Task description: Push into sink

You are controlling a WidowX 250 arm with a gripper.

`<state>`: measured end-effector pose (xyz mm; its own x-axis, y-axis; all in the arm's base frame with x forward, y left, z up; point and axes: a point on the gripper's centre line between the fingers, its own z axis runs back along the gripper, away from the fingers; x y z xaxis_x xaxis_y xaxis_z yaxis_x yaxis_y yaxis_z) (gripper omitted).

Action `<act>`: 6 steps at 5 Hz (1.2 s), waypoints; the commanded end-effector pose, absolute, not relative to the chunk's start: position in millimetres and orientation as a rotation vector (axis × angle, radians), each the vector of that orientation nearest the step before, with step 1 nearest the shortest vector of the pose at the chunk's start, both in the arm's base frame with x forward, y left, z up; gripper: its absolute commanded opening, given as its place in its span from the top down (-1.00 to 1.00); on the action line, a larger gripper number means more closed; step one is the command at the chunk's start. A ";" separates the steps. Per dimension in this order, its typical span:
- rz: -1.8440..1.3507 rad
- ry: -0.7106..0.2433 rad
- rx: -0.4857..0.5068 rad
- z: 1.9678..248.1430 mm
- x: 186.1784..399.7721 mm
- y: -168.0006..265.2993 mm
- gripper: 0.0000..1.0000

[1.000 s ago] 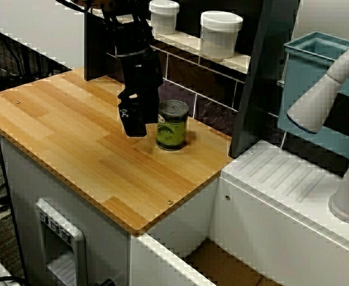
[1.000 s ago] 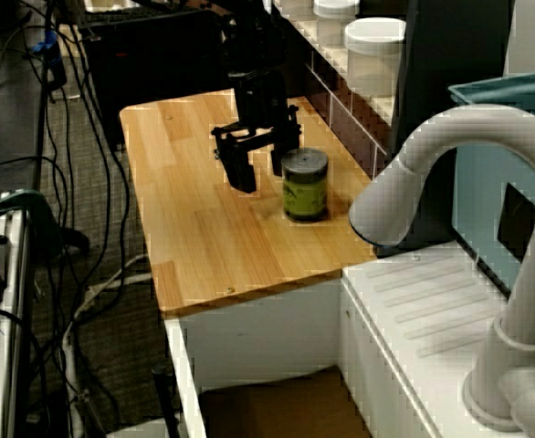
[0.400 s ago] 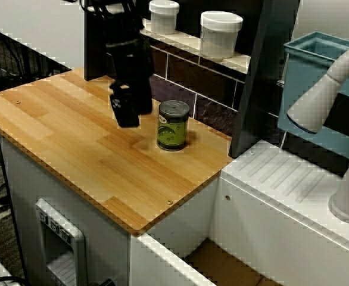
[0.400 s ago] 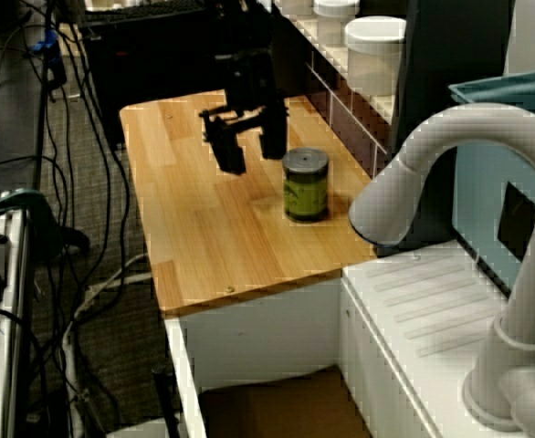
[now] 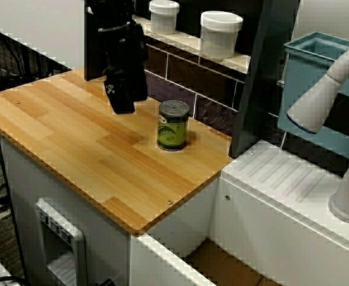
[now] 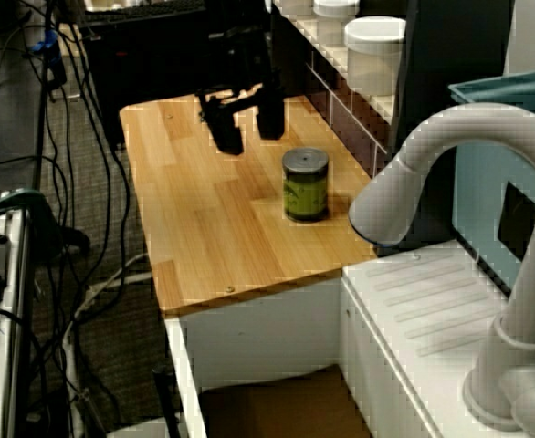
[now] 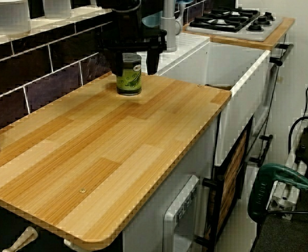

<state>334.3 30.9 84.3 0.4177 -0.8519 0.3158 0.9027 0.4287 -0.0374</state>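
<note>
Green can stands upright on the wooden counter, well apart from the sink. Gripper hovers nearby, fingers spread, empty.

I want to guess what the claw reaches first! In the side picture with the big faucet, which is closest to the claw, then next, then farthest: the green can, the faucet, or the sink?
1. The green can, upright on the wooden counter just right of the claw.
2. The sink, below the counter's near end.
3. The faucet, beyond the drainboard on the far right.
</note>
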 end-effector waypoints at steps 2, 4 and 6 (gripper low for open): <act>-1.105 -0.275 -0.185 84.2 364.7 36.6 -1.00; -1.133 -0.278 -0.230 78.4 360.5 15.4 -1.00; -1.233 -0.244 -0.297 59.8 351.5 -42.3 -1.00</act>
<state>349.3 -42.8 48.1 0.3309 -0.8825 0.3343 0.9436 0.3052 -0.1285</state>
